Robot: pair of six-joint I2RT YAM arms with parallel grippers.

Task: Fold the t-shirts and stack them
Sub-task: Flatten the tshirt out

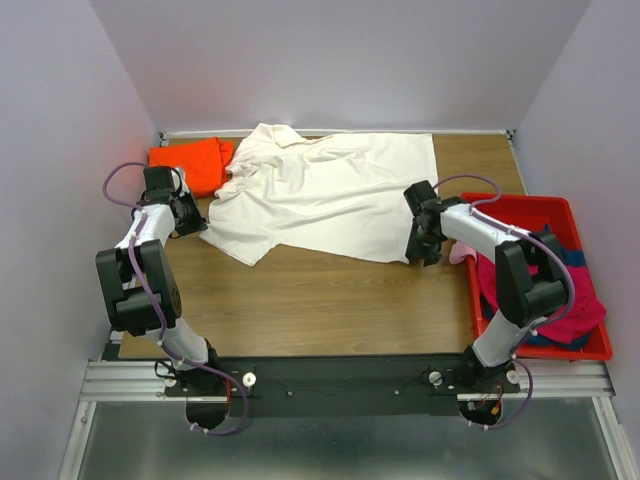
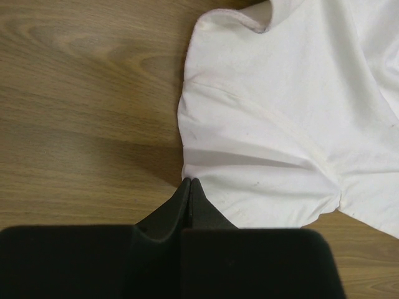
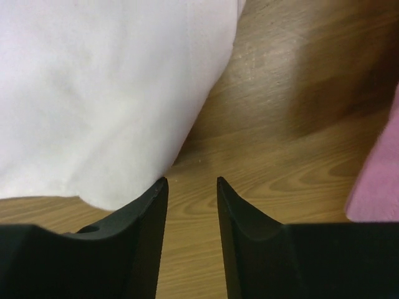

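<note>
- One white shirt [image 1: 330,195] is lying spread and wrinkled across the far half of the table [image 1: 320,300], collar to the left.
- One orange shirt [image 1: 190,162] is sitting folded just beside it, at the far left corner.
- The left fingers [image 2: 179,208] are pressing together at a sleeve edge; whether they are pinching cloth is unclear.
- The right fingers [image 3: 149,218] are standing slightly apart at the hem, holding nothing.

On table [image 1: 330,310], far middle: big shirt [image 1: 330,195], spread flat, collar far-left. Far-left corner: folded shirt [image 1: 185,160], just beside that collar, perhaps touching. Right edge: bin [image 1: 530,202], heap of shirts [image 1: 575,310] in it. At big shirt's left sleeve: left gripper [image 1: 197,226]. At its near-right corner, left of bin: right gripper [image 1: 425,255].
</note>
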